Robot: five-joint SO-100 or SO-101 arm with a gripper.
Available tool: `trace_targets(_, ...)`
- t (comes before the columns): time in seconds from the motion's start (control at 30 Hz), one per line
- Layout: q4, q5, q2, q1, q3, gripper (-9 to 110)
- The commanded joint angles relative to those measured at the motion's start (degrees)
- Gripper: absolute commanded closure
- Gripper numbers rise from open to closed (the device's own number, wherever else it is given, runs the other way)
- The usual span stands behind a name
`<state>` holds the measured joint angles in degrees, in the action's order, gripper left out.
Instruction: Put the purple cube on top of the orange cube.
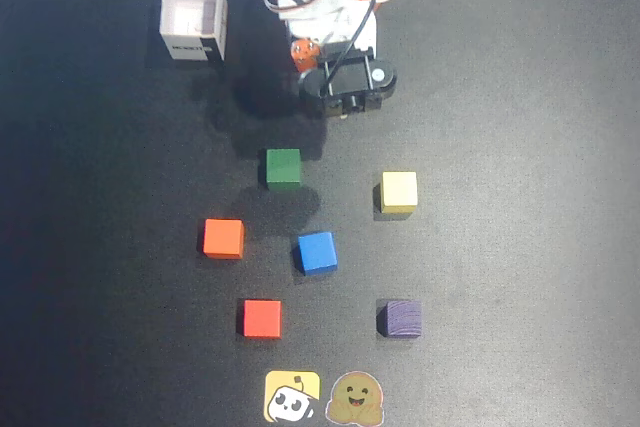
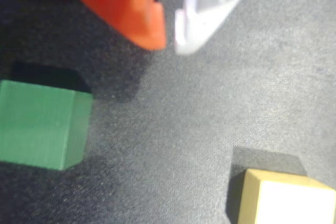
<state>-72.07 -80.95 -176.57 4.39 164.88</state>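
I hung folded back near my own base at the top of the overhead view, well apart from the small dark purple wooden cube (image 1: pixel 401 318), which sat alone on the dark matte tabletop (image 1: pixel 520 147) toward the lower right of that view. The small bright orange cube (image 1: pixel 223 238) lay across on the left, with the blue cube (image 1: pixel 317 252) between the two and slightly above the line joining them. I judged that this spacing was laid out so I could come down on any one block without knocking a neighbour; none of them touched.

In the wrist view my gripper (image 2: pixel 169 39) held nothing: the orange finger and the pale grey finger stood almost together, only a thin gap between their tips. Below them I looked at the green cube (image 2: pixel 42 124) on the left and the pale yellow cube (image 2: pixel 286 198) at the lower right, so I was aimed between those two and not yet at my target. The deeper red cube (image 1: pixel 261 318) sat below the orange one, close enough in colour that I would have to take care choosing.

A white open-topped box (image 1: pixel 194 15) stood at the upper left; its dark label was too small to read. Two cartoon face stickers (image 1: pixel 320 398) lay at the bottom edge, without legible writing
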Motion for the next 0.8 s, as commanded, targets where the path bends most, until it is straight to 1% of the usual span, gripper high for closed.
trace_targets(0.0,-0.18,0.09,-0.62,0.00,-0.26,101)
trace_targets(0.53,-0.18,-0.26,-0.62,-0.79,-0.26,101)
trace_targets(0.6,-0.26,-4.39,-0.62,-0.79,-0.26,95)
trace_targets(0.7,0.79,-5.27,-0.62,-0.79,-0.26,91)
trace_targets(0.77,1.85,-5.89,-0.62,-0.44,-0.35,90)
